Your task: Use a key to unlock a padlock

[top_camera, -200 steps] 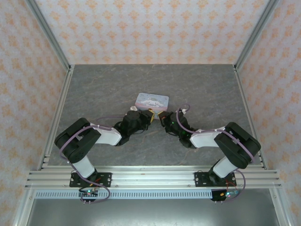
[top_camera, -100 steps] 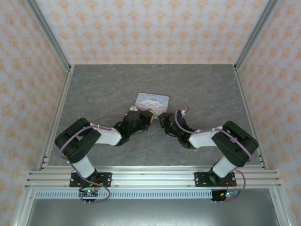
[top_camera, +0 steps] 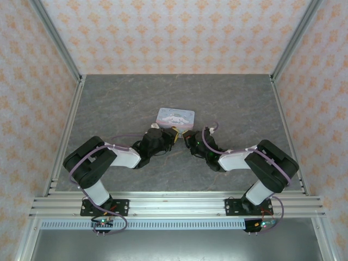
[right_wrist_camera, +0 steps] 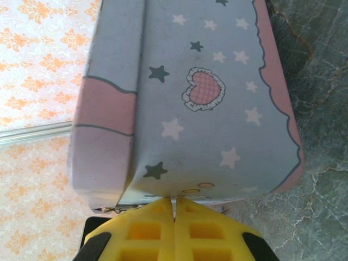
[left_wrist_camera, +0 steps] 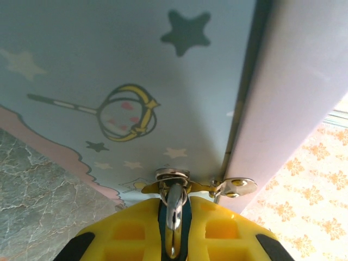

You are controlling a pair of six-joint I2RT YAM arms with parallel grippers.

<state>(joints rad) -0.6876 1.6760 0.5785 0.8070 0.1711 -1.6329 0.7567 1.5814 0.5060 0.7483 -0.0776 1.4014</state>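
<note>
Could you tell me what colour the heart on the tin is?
Pink checked heart, frilled border; clearest in the right wrist view.

The top camera looks down from above; both wrist cameras face the same tin (top_camera: pixel 175 116) from very close.

No lettering, number or brand can be read. The pastel tin (right_wrist_camera: pixel 206 119) bears only printed emblems: a frilled pink heart (right_wrist_camera: pixel 203 88) among stars in the right wrist view, a crescent-tipped wand (left_wrist_camera: pixel 109 111) below a dark star (left_wrist_camera: pixel 186 31) in the left.
</note>
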